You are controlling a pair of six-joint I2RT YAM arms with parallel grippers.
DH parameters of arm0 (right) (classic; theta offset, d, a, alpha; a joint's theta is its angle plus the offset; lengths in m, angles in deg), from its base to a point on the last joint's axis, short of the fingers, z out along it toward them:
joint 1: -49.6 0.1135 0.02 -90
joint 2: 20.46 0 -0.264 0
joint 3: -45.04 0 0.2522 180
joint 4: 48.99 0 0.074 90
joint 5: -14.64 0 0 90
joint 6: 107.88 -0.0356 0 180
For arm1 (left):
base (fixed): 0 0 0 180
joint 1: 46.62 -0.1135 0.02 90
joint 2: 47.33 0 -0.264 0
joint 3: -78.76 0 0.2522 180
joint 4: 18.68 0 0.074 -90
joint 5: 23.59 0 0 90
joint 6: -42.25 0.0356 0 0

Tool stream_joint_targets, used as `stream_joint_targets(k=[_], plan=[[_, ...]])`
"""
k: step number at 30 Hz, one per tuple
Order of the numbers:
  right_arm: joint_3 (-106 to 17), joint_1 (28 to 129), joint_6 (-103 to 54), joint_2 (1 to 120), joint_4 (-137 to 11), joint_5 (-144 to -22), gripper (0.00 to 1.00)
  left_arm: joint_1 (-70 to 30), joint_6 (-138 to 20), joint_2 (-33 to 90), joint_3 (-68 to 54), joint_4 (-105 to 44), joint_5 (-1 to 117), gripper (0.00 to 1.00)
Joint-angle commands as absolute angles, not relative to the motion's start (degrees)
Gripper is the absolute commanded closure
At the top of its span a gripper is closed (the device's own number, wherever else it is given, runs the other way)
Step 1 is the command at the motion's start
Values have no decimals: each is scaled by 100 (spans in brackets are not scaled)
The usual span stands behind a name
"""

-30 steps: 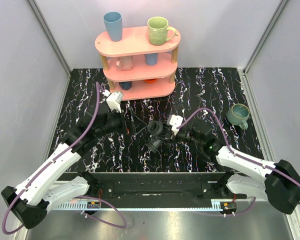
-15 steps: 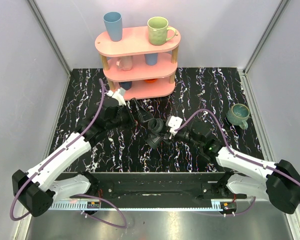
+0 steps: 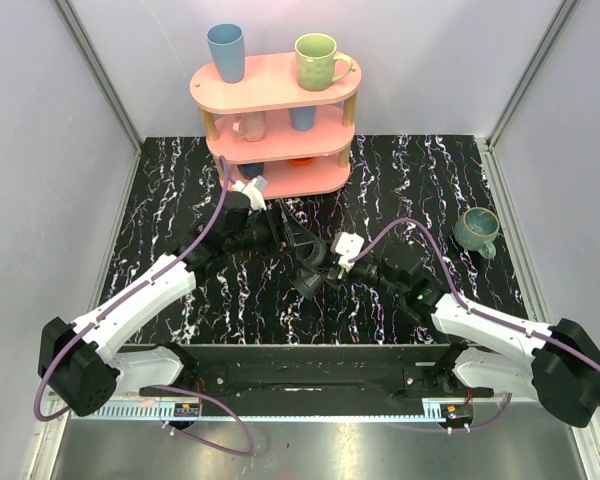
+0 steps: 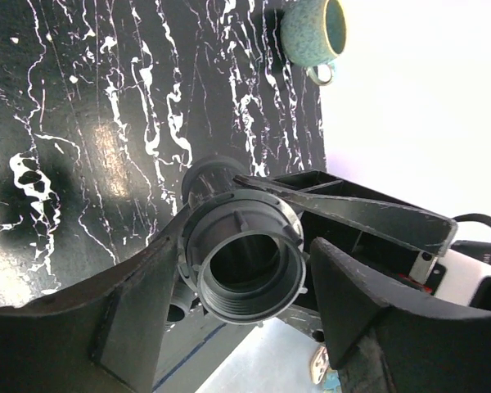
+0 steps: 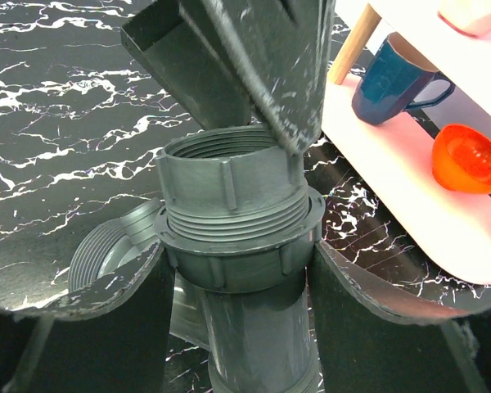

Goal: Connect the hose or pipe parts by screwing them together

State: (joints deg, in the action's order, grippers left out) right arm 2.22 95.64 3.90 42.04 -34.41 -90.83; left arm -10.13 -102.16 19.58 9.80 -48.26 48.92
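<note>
The dark grey T-shaped pipe fitting stands lifted at the middle of the table. My right gripper is shut on it, with a finger pressed on each side of its ribbed collar. A threaded side branch points to the front. My left gripper straddles the fitting's threaded top ring. Its left finger lies against the ring, while a thin gap shows at the right finger. In the top view the left gripper meets the right gripper at the fitting.
A pink three-tier shelf with cups stands at the back, close behind the left gripper. Its lower tiers hold a blue mug and an orange bowl. A green-blue mug sits at the right.
The left arm has swung right from the left half of the table to the fitting, and its jaws have narrowed around the top ring. The right arm and fitting have stayed put.
</note>
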Motion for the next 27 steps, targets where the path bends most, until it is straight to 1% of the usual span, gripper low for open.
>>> stream_joint_targets(k=[1,3,4,5,8,11,14,20,23,24,25,27], plan=[[70,9618,312,4211,-3155,-8969,100,-962,-9988,2043,1007,-4764,4681,32],[52,9627,303,4203,-3163,-8978,100,-936,-9882,2052,1068,-4757,4734,34],[43,9627,295,4229,-3190,-8995,100,-918,-9812,2052,1069,-4721,4717,37],[17,9627,295,4238,-3216,-9082,100,-900,-9716,2052,1095,-4660,4647,41],[-97,9618,260,4282,-3400,-9197,100,-804,-9101,2052,1060,-4580,4602,58],[-132,9627,216,4273,-3444,-9259,100,-742,-8319,2026,1104,-4580,4367,62],[-229,9627,145,4290,-3567,-9355,100,-725,-7686,1964,1244,-4458,3945,70],[-325,9627,5,4326,-3708,-9873,100,-689,-6149,1560,1657,-3965,3417,72],[-335,9627,-30,4334,-3779,-10207,100,-698,-5208,1428,1666,-3983,2855,70],[-335,9627,-48,4334,-3787,-10304,100,-698,-4614,1402,1675,-4018,2627,67],[-326,9627,-74,4334,-3779,-10496,100,-689,-4260,1358,1675,-4070,2112,66],[-343,9618,-162,4378,-3787,-10664,100,-698,-3609,1331,1710,-4097,1949,62]])
